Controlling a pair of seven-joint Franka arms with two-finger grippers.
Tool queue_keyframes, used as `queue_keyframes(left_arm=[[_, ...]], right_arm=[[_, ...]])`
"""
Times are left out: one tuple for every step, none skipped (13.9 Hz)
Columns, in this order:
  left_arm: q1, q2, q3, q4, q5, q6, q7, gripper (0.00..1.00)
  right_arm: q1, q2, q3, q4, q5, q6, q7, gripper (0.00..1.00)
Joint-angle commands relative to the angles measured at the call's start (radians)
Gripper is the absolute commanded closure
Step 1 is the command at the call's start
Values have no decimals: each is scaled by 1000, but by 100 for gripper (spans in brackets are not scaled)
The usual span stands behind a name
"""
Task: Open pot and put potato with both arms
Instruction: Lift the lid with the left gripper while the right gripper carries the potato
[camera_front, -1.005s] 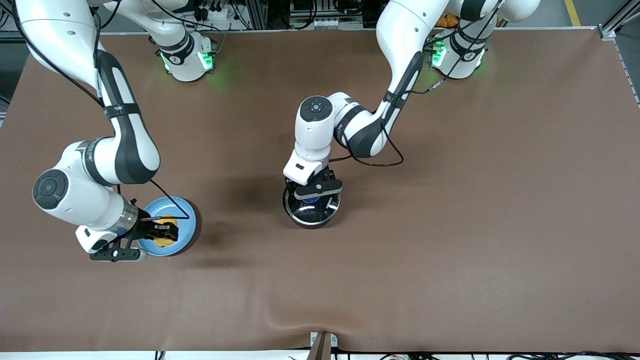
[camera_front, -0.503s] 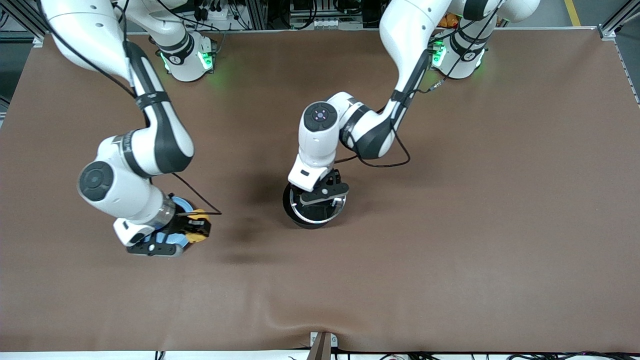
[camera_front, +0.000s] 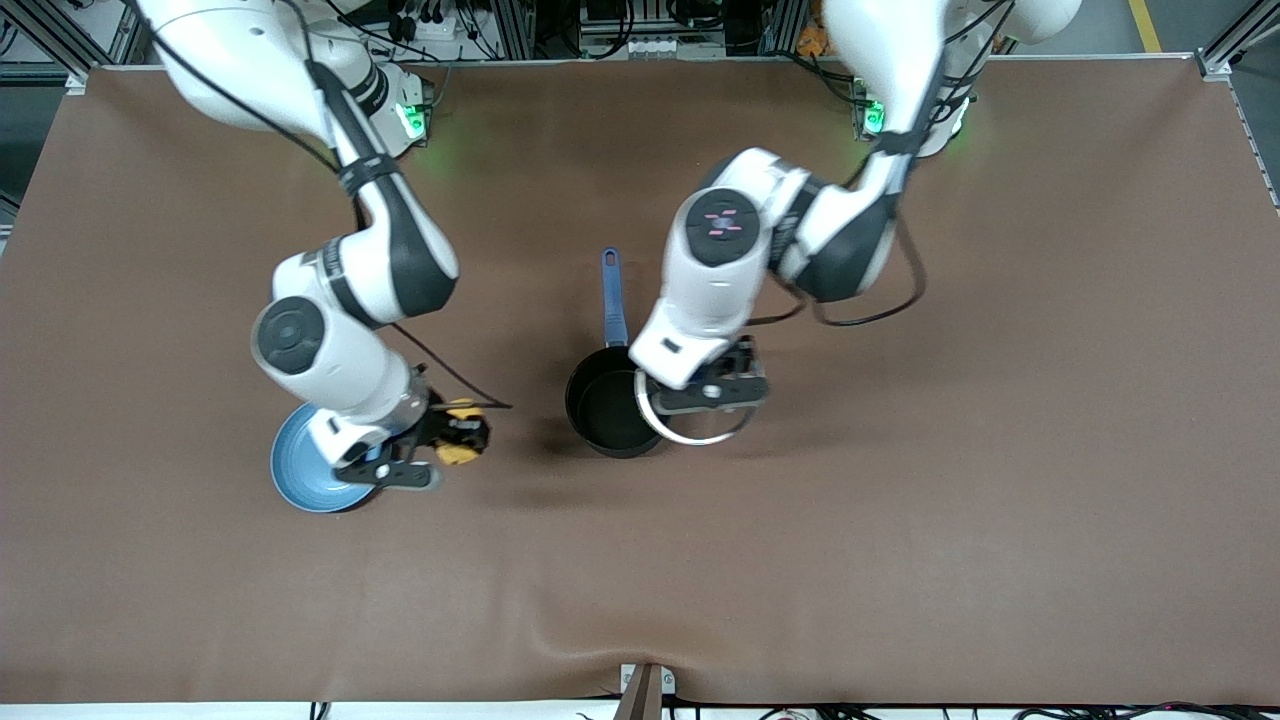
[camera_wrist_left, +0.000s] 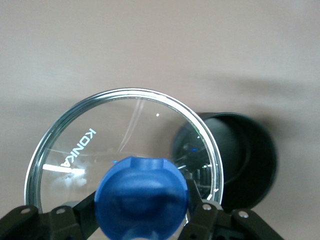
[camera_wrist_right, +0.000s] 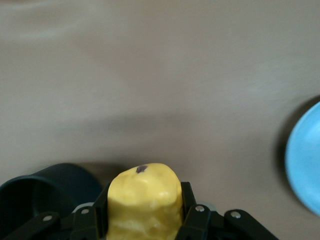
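The black pot (camera_front: 605, 405) stands open mid-table, its blue handle (camera_front: 611, 298) pointing toward the robots' bases. My left gripper (camera_front: 712, 392) is shut on the blue knob (camera_wrist_left: 141, 196) of the glass lid (camera_front: 692, 418) and holds it in the air, over the pot's rim on the side toward the left arm's end; the pot shows dark in the left wrist view (camera_wrist_left: 240, 162). My right gripper (camera_front: 462, 432) is shut on the yellow potato (camera_front: 459, 441) and holds it above the table between the plate and the pot. The potato (camera_wrist_right: 145, 202) and pot (camera_wrist_right: 45, 192) show in the right wrist view.
The light-blue plate (camera_front: 300, 470) lies toward the right arm's end of the table, partly under my right wrist; its edge shows in the right wrist view (camera_wrist_right: 306, 160). The brown table cover (camera_front: 900, 520) spreads all round.
My left gripper has lifted the lid off the pot and moved it toward the left arm's end. My right gripper has carried the potato from above the plate toward the pot.
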Motion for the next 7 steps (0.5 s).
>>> queue_keyframes(left_arm=[[56, -168, -5, -248, -7, 32, 170, 89], [80, -203, -5, -312, -7, 66, 236, 90], [112, -243, -5, -378, -7, 95, 297, 91], [142, -274, -5, -435, -6, 119, 351, 91], [171, -301, -5, -484, -4, 141, 398, 90], [201, -323, -5, -524, 4, 153, 443, 91], [229, -340, -7, -557, 29, 157, 477, 90]], right_arm=[[73, 19, -12, 30, 7, 29, 41, 100], [93, 32, -12, 36, 7, 50, 53, 100], [111, 47, -12, 39, 5, 67, 69, 100], [120, 67, -12, 51, 7, 78, 70, 100], [148, 82, -12, 63, 5, 87, 76, 100], [166, 102, -12, 80, 5, 97, 98, 100], [188, 119, -12, 90, 2, 112, 127, 100]])
